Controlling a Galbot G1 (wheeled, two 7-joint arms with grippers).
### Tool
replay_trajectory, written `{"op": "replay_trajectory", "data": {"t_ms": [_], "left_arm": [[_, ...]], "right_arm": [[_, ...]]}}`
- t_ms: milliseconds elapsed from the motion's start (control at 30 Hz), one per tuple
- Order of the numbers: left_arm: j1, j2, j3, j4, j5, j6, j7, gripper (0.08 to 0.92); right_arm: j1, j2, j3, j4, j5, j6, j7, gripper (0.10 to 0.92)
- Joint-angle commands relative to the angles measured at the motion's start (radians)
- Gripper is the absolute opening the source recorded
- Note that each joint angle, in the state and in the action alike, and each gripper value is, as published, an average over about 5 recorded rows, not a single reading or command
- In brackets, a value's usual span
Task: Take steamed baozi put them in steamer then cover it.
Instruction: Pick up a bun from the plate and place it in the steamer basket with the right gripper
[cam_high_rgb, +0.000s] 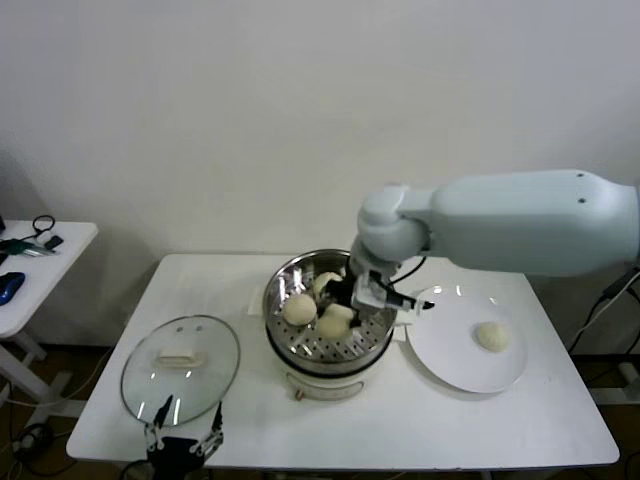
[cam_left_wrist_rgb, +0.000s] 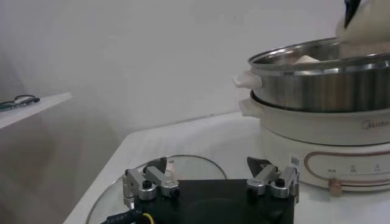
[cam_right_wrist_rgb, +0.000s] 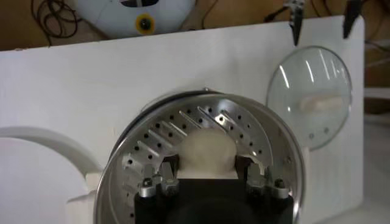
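The right gripper (cam_high_rgb: 347, 296) is inside the steamer (cam_high_rgb: 283, 282), its fingers pinching a baozi (cam_right_wrist_rgb: 208, 151) over the perforated tray (cam_right_wrist_rgb: 158, 137). 2 more buns (cam_high_rgb: 299, 308) sit in the pot; 1 bun (cam_high_rgb: 490, 335) lies on the white plate (cam_high_rgb: 445, 350). The left gripper (cam_high_rgb: 184, 437) hovers spread at the glass cover (cam_high_rgb: 180, 368) on the table (cam_high_rgb: 200, 290)

Legible text on the steamer's base: "Midea".

baozi (cam_high_rgb: 299, 309): cream-white
steamer (cam_high_rgb: 322, 352): shiny steel, holed tray, cream base
cover (cam_high_rgb: 180, 368): clear glass, cream handle
plate (cam_high_rgb: 450, 350): white
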Motion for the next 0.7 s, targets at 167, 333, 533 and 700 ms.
{"op": "replay_trajectory", "data": {"t_ms": [167,333,533,700], "left_arm": [[0.0,0.001,-0.004,0.0,-0.002,-0.001,-0.002,0.823],[-0.001,0.001,-0.006,0.001,-0.004,-0.002,-0.003,0.823],[-0.003,0.0,-0.004,0.005,-0.004,-0.003,-0.004,0.823],[-0.005,-0.002,-0.003,0.004,-0.003,-0.002,-0.004,0.823]], "right_arm": [[-0.118,0.09,-0.024,-0.065,-0.147,0.044,0.032,0.619],[-0.129,0.095,-0.022,-0.096,-0.164,0.052,0.035,0.619],[-0.137,0.099,-0.019,-0.106,-0.164,0.046,0.058,0.62],[-0.106,0.088,0.0,-0.116,-0.124,0.048,0.052,0.7]]}}
